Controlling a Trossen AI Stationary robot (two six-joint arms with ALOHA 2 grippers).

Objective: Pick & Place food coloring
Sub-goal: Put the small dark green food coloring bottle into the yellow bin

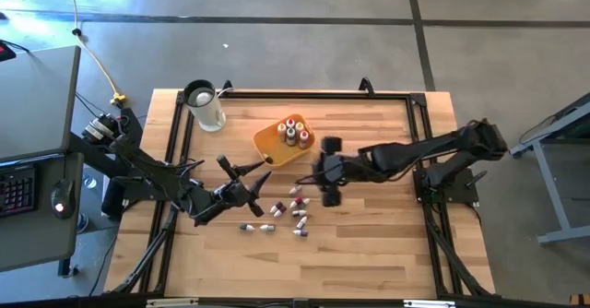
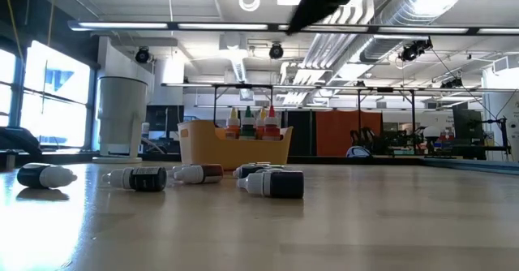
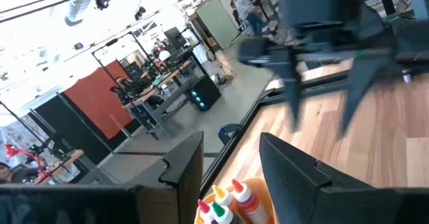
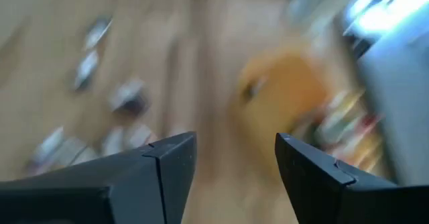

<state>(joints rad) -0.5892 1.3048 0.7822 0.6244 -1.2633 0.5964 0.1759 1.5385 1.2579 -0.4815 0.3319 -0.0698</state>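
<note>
On the desk (image 1: 369,243), loose food coloring bottles (image 1: 297,214) lie beside the tray (image 1: 269,142), several upright inside. Left gripper (image 1: 263,178) and right gripper (image 1: 324,174) hover, both empty, fingers apart.

The right arm's two dark angular fingers (image 4: 171,167) stood apart with nothing between them above the pale wooden table (image 4: 208,56). Beyond them, blurred, lay several small pale-capped dark bottles (image 4: 127,96) scattered on the wood. An orange-yellow tray (image 4: 281,90) held upright bottles (image 4: 342,123), details unclear.
</note>
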